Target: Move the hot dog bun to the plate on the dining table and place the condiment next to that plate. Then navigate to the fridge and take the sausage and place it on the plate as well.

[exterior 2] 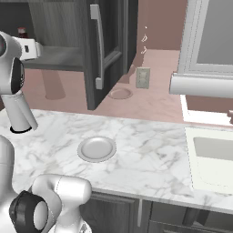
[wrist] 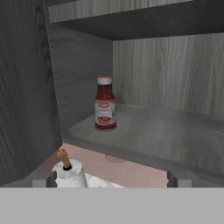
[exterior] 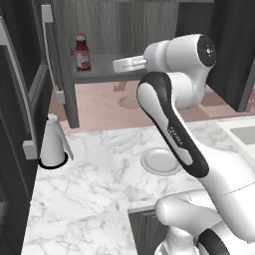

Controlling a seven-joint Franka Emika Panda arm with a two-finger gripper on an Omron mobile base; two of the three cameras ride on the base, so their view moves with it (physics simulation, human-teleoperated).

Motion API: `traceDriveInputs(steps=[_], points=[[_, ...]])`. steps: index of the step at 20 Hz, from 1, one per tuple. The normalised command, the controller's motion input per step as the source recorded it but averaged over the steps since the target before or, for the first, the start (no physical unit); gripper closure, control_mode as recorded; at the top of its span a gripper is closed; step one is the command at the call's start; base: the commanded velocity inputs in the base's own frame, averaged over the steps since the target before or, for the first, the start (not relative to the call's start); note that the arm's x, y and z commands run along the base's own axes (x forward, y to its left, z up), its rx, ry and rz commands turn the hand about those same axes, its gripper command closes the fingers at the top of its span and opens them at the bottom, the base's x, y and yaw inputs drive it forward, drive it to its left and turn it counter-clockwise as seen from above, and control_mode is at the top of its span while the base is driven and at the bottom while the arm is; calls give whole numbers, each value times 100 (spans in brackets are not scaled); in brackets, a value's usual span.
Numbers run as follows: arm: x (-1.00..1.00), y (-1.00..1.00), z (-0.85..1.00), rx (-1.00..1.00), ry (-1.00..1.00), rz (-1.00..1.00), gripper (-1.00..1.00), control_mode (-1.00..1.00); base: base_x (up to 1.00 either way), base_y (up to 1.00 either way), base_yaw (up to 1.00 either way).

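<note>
In your left base view, the ketchup bottle [exterior: 82, 52] stands upright at about 11 o'clock on the grey cabinet shelf [exterior: 102, 68], with a red cap and a red-and-white label whose lettering is too small to read. The arm [exterior: 172, 124] rises from 5 o'clock, bends at a dark elbow and reaches level toward the shelf, its gripper [exterior: 118, 65] pointing at 9 o'clock, well apart from the bottle. A faint maker's mark runs along the forearm, unreadable. On the marble bench [exterior: 89, 184] sit a round plate [exterior: 160, 162] near centre and a paper towel roll [exterior: 52, 142] at 9 o'clock. In your right base view, the plate [exterior 2: 96, 149] lies just below centre, the bottle's top [exterior 2: 21, 32] peeks out at 10 o'clock behind the arm, and a wall outlet [exterior 2: 142, 78] sits above. In your hand view, the bottle [wrist: 105, 109] stands just left of centre on the shelf, label facing you, writing illegible. The jaws stand wide, holding nothing.
</note>
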Motion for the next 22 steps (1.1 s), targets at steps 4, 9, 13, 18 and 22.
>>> traceDriveInputs(steps=[4,9,13,18,22], points=[[93,26,0,0,0,3,-100,-100,0,0,0],[56,36,20,-3,0,0,-100,-100,0,0,0],[27,46,38,-8,0,0,-100,-100,0,0,0],[35,38,28,-3,7,0,-100,-100,0,0,0],[39,16,7,-5,14,0,-100,-100,0,0,0]])
